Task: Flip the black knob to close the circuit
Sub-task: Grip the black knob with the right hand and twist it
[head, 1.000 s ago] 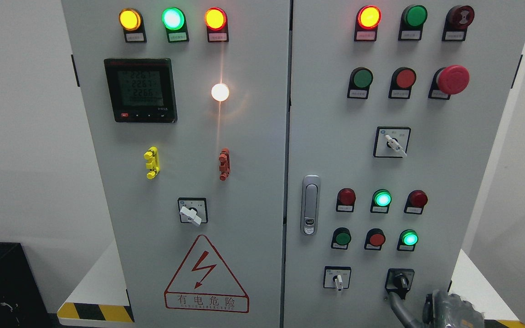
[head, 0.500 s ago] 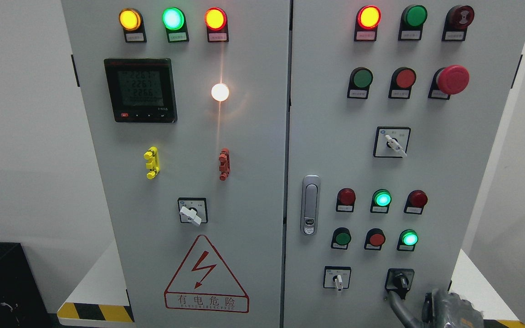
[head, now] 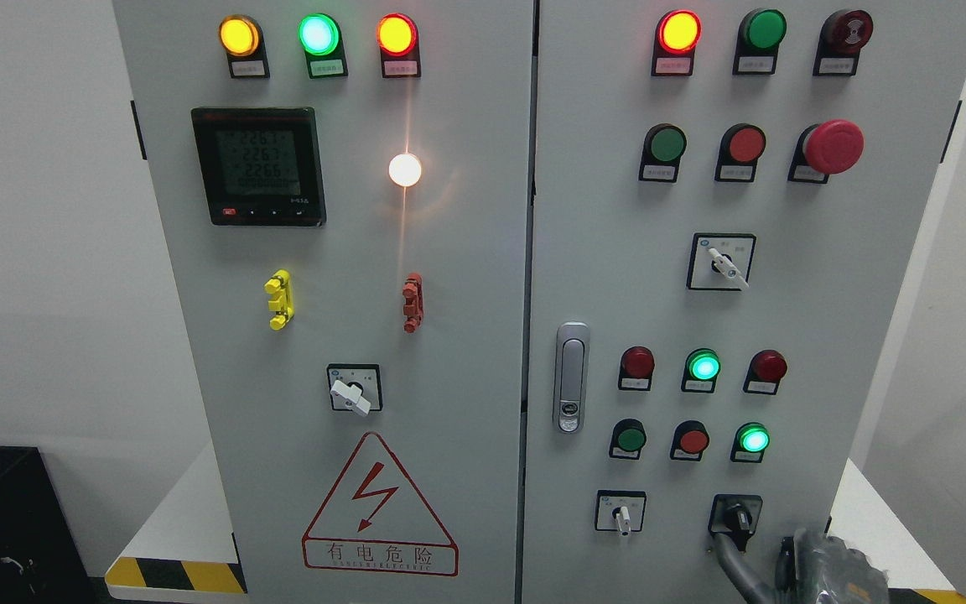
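Grey cabinet (head: 449,252) with two doors full of lamps, buttons and switches; the right hand (head: 823,570) sits at the bottom right corner.

Low on the right door, the black knob (head: 735,516) sits in its square plate, just right of a white-handled switch (head: 621,513). One dark finger (head: 734,562) of the right hand reaches up to just under the knob; whether it touches, and whether the hand is spread or curled, cannot be told, since most of it is cut off by the frame edge.
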Available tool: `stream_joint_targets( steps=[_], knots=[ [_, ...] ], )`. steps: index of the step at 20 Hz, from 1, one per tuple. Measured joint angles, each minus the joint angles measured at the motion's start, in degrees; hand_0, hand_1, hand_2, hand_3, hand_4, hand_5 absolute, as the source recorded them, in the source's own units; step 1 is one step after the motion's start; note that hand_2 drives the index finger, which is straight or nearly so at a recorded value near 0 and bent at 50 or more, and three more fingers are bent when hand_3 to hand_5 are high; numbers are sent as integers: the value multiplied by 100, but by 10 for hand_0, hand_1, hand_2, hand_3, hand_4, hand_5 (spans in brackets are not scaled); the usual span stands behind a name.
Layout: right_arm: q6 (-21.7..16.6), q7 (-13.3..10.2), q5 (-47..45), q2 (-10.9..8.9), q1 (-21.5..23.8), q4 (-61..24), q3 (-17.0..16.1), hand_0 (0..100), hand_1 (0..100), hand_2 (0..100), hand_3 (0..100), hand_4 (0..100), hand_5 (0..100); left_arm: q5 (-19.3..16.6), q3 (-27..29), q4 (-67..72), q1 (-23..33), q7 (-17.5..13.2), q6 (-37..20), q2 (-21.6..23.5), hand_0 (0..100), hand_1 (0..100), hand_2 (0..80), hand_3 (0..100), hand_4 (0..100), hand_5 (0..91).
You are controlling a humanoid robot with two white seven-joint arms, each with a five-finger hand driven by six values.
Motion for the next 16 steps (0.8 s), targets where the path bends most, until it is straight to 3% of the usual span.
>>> stream_joint_targets(
  steps=[16],
  knots=[
    [-8,10,-36,5,0,-3,-172,0,29,924,1000,1000,1000,0,0,0,0,0,0,0,120,556,0,0,0,0]
  ],
)
